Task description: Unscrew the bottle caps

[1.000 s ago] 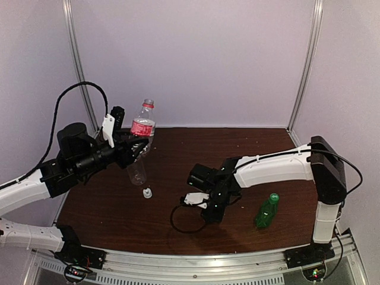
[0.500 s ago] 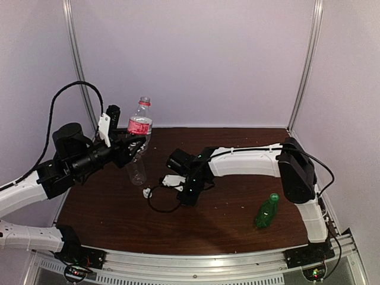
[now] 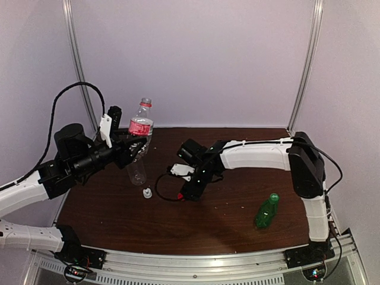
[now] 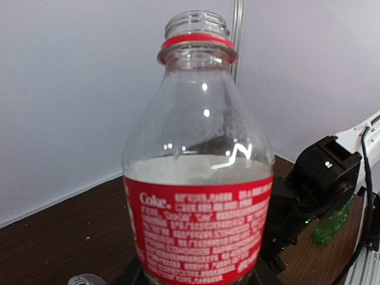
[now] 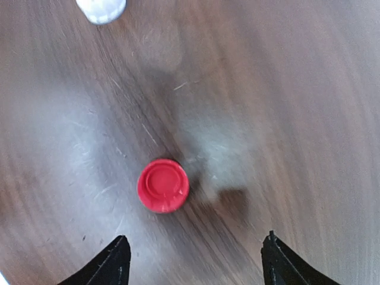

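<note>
Tabletop [image 5: 297, 89] with red cap [image 5: 163, 185], white cap [image 5: 101, 9] near it, green bottle [image 3: 266, 211] apart

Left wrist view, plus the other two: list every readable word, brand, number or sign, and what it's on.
"Coke": white lettering on the red wrap label of the clear plastic bottle.
Rows of small white print below it on the same label: too small and blurred to read.
Round red plastic cap, right wrist view: no readable marking.
Top view: the label is too small to read; the green plastic bottle shows no text.
</note>
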Tool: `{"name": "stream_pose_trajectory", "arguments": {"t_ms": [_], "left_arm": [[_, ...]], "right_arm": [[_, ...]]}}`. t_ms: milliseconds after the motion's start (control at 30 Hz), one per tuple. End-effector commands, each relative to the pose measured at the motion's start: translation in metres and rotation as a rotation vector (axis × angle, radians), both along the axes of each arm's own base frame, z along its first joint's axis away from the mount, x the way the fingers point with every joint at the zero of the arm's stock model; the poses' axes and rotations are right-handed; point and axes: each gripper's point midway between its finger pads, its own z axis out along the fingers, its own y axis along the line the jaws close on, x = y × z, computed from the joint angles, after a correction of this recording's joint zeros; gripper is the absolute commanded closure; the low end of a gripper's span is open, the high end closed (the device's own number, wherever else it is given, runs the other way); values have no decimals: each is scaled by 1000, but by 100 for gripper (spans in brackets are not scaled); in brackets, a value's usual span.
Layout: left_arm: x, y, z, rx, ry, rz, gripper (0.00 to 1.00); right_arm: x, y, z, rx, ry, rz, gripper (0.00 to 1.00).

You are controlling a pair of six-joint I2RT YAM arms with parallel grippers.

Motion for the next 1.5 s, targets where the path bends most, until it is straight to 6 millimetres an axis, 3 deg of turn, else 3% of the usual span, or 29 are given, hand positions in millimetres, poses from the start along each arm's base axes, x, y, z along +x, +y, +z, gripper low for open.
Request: {"name": "stream_pose_trajectory", "arguments": {"t_ms": [0,67,300,433,500,667,833,1233,1467], "left_arm": [[4,-3,-2,-19,-16,3,85],[5,-6,-6,-17,-9,-7,84],[-7,-23,-10,-23,-34,-130,82],[-18,-39,-13,-24,-41,-238,81],[-25,-48,-14,-24,-38,-310,81],[-33,-61,-16,-29,-28,-400,81],[-40,-70,-18,-29,-14,-461,81],[-38,-75,-26,0,4,-460,81],[-34,-74,-28,9,5,-436,82]], "right_arm": [[17,-3,90,257,-103,-49,23],[15,-9,120,358,-121,-51,22],[0,-21,257,738,-267,-18,15],[-13,-17,309,873,-262,26,11],[-18,-12,324,908,-236,53,11],[-26,3,342,974,-141,90,11],[-26,13,341,987,-94,108,17],[-38,29,327,1003,30,181,51],[-45,32,318,997,77,204,47]]}}
